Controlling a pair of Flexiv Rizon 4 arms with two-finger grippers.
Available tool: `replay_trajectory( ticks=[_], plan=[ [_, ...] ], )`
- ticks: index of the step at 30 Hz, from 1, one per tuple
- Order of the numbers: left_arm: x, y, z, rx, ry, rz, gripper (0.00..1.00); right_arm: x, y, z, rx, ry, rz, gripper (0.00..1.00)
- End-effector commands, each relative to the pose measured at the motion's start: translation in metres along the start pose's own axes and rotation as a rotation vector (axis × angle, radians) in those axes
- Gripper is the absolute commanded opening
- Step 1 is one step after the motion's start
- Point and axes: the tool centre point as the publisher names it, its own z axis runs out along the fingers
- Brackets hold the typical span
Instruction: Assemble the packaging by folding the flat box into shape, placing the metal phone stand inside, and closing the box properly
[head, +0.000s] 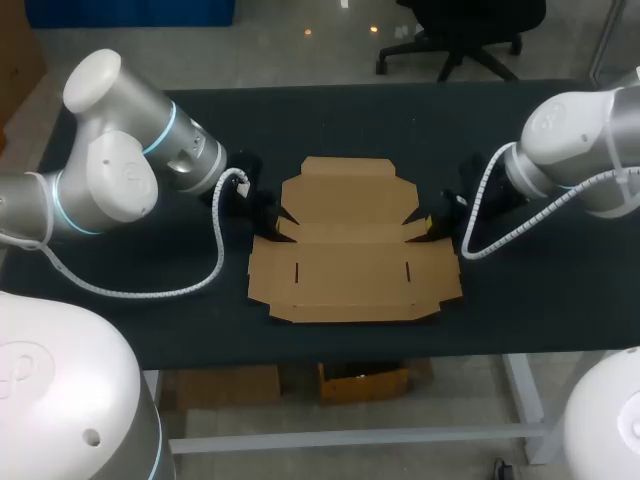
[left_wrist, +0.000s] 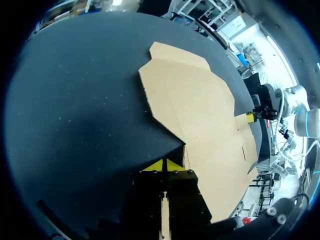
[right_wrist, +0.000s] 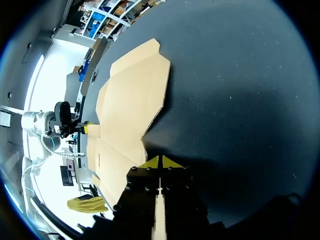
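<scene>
Flat box (head: 355, 245) lay lengthwise between left end effector (left_wrist: 163, 165) and right end effector (right_wrist: 160, 162), both pressed together, lid flap pointing away from me.

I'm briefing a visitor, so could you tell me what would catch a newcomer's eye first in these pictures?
The flat cardboard box stands out, lying unfolded in the middle of the black table. The left gripper and right gripper sit low at its opposite side edges, yellow tips together.
</scene>
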Motion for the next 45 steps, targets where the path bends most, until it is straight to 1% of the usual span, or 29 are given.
replay_trajectory(
  ticks=[1,15,25,34,45],
  plan=[
    [0.002,0.001,0.0,0.007,-0.009,-0.006,0.0,0.001,0.0,0.001,-0.006,-0.004,0.004,0.0],
    [0.011,0.001,0.0,0.021,-0.039,-0.016,0.0,0.003,0.002,0.001,-0.039,-0.028,0.02,0.0],
    [0.015,0.002,-0.002,0.029,-0.063,-0.022,0.0,0.006,0.002,0.0,-0.049,-0.052,0.027,0.0],
    [0.02,0.003,-0.005,0.038,-0.068,-0.014,0.0,0.011,0.001,0.0,-0.056,-0.071,0.029,0.0],
    [0.023,0.004,-0.005,0.048,-0.089,-0.02,0.0,0.013,0.001,0.0,-0.059,-0.074,0.026,0.0]
  ],
)
